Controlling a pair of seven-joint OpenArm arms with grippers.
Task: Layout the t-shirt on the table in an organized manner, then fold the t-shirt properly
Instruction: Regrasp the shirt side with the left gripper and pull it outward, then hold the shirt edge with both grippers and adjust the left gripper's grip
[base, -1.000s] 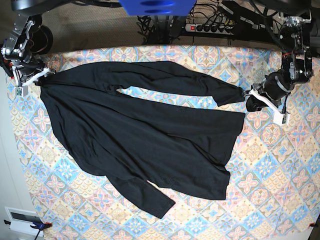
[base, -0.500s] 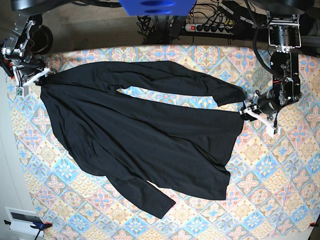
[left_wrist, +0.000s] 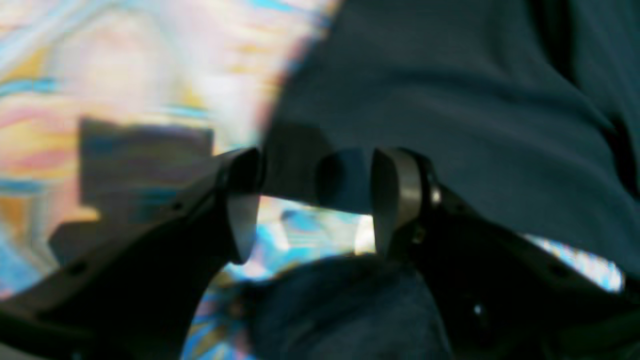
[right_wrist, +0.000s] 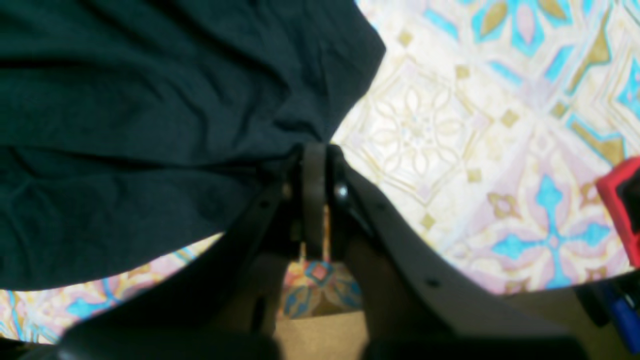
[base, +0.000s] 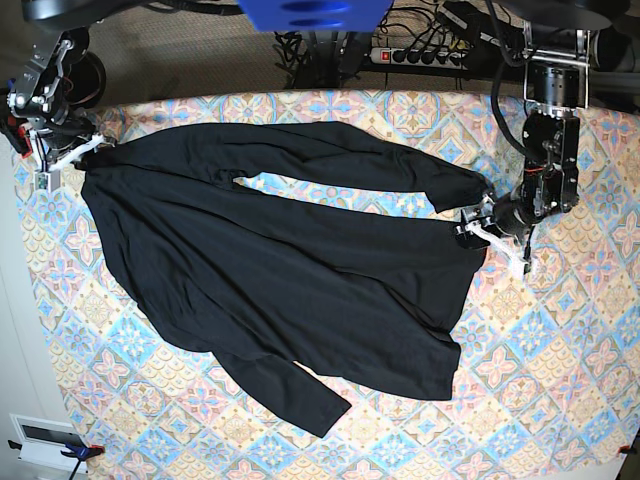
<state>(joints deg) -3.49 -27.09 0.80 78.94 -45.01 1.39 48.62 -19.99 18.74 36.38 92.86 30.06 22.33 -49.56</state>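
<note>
Black t-shirt (base: 290, 280) lies spread on the patterned surface (base: 560, 350); the left gripper (base: 478, 228) has come down to grasp it, jaws wide at its edge, while the right gripper (base: 62, 158) stays clenched on a corner, so spreading continues

Counter (base: 560, 350), pastel diamond-tile cloth.
Black t-shirt (base: 290, 270) lies spread across it, 10 to 4 o'clock, sleeve toward 6.
</note>
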